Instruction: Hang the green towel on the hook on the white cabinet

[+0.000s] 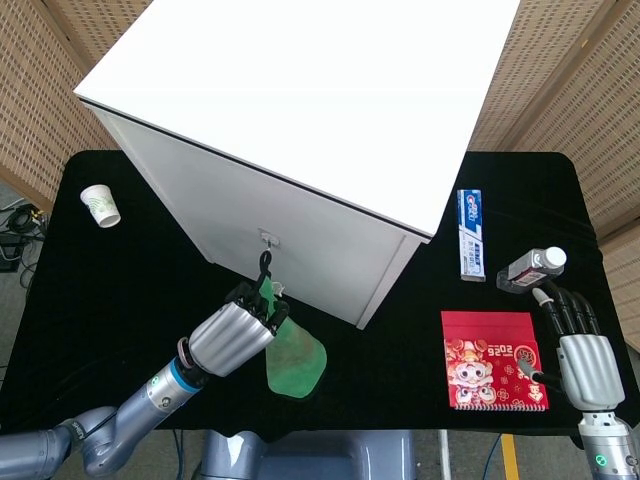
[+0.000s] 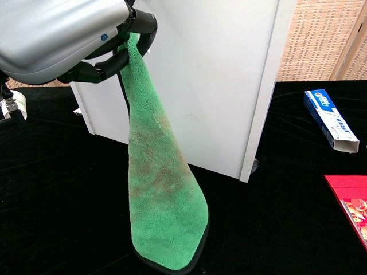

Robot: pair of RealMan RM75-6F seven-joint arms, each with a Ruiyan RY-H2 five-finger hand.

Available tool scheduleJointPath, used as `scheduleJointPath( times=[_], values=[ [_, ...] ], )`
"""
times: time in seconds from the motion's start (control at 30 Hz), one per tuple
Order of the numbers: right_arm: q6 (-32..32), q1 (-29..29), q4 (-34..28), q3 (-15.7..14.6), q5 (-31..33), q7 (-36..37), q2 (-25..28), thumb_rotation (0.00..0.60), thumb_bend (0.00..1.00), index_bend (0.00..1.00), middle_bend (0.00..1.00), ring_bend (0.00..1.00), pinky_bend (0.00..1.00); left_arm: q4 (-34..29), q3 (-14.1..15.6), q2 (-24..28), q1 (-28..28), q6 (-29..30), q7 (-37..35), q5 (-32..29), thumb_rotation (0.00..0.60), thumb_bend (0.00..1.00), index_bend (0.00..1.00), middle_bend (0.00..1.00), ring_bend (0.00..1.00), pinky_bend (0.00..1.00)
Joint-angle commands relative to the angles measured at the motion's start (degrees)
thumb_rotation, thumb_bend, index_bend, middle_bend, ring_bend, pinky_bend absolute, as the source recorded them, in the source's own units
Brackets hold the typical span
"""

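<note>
- White cabinet point(image 1: 300, 130): the landmark; it stands on the black table point(image 1: 130, 290), and its front face fills the upper middle of the chest view point(image 2: 212, 74).
- Hook point(image 1: 267, 239): a small metal fitting on the cabinet's front face, seen only in the head view.
- Left hand point(image 1: 232, 334): raised just in front of the cabinet, below the hook; its dark fingers point(image 2: 100, 67) are closed around the top of the green towel point(image 2: 160, 189).
- Green towel: hangs from the left hand in front of the cabinet face, widening downward, its rounded lower end at or just above the table; brownish marks show on its middle. Its dark loop point(image 1: 264, 262) stands up just below the hook; whether it touches the hook cannot be told.
- Right hand point(image 1: 585, 355): well to the right of the cabinet, raised over the table's edge, fingers extended and holding nothing.
- Red booklet point(image 1: 492, 359): right of the cabinet, just beside the right hand.
- Toothpaste box point(image 1: 471, 234): near the cabinet's right corner.
- Small bottle point(image 1: 532, 267): right of the toothpaste box.
- Paper cup point(image 1: 100, 205): left of the cabinet.
</note>
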Motion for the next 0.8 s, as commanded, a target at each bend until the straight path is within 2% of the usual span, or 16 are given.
scheduleJointPath(
  times=[0.03, 0.8],
  values=[
    [-0.1, 0.0, 0.0, 0.0, 0.0, -0.1, 0.0, 0.600, 0.16, 0.05, 0.00, 0.00, 0.00, 0.2, -0.1, 0.0, 0.1, 0.1, 0.0, 0.0, 0.600, 0.53, 0.83, 0.88, 0.81, 0.70],
    [0.2, -0.1, -0.3, -0.3, -0.5, 0.0, 0.1, 0.600, 0.16, 0.05, 0.00, 0.00, 0.00, 1.6, -0.8, -1.6, -0.3, 0.2, -0.6, -0.4, 0.600, 0.53, 0.83, 0.88, 0.81, 0.70]
  ],
)
